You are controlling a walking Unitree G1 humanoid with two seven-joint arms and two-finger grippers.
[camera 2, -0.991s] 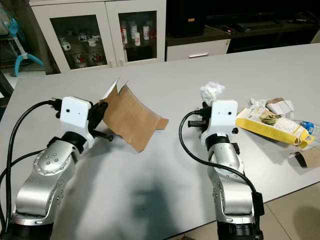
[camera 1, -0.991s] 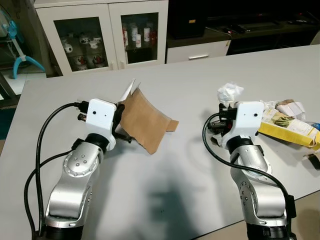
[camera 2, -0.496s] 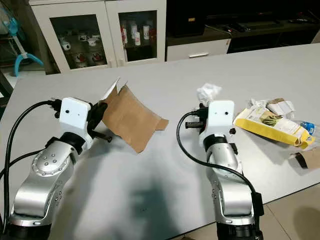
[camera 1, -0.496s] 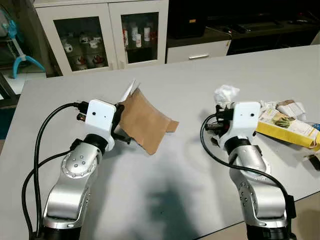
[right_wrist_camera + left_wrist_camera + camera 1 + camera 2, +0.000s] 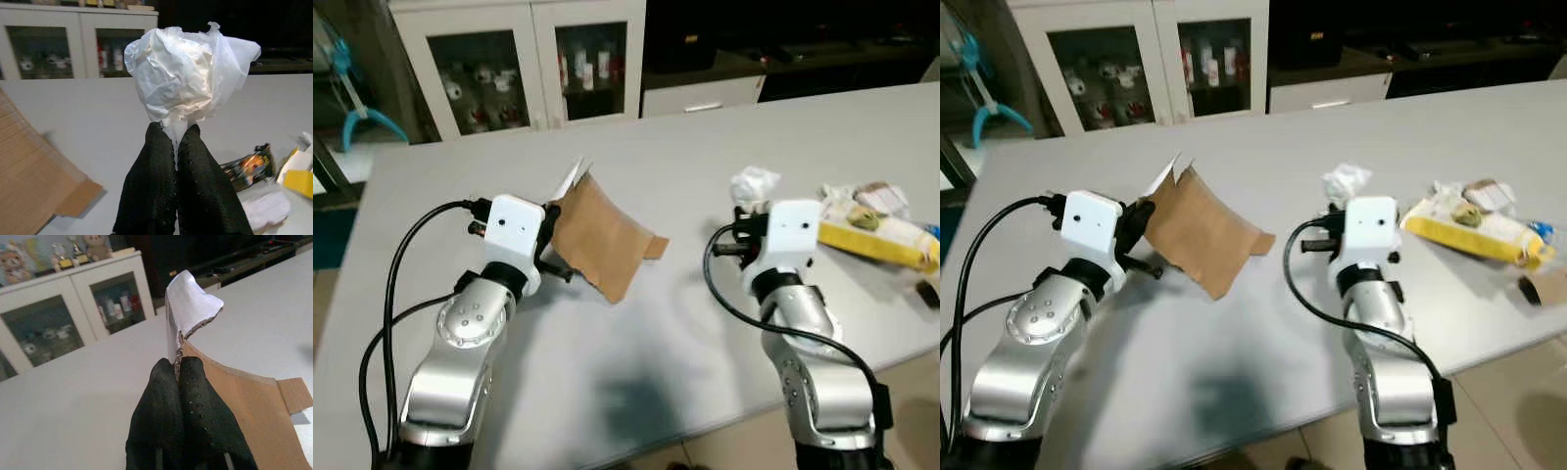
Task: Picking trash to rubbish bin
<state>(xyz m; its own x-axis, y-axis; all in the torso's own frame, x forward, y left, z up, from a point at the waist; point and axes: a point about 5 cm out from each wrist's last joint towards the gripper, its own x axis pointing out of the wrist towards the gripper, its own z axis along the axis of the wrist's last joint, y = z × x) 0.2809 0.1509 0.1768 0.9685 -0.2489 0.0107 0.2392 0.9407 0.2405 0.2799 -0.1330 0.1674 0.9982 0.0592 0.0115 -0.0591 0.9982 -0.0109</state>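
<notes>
Above the table (image 5: pixel 685 323), left gripper (image 5: pixel 178 369) fingers clamp the cardboard (image 5: pixel 602 238) by its edge, right gripper (image 5: pixel 175 134) fingers pinch crumpled tissue (image 5: pixel 188 73); either thin grip might slip.

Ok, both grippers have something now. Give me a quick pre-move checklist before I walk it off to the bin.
1. Left gripper shut on the brown cardboard piece: ok.
2. Right gripper shut on the crumpled white wrapper: ok.
3. Cardboard lifted off the table: cannot tell, its far edge may rest there.
4. Rubbish bin located: not ok.
5. Table finished: not ok, the yellow packet and other scraps remain.
</notes>
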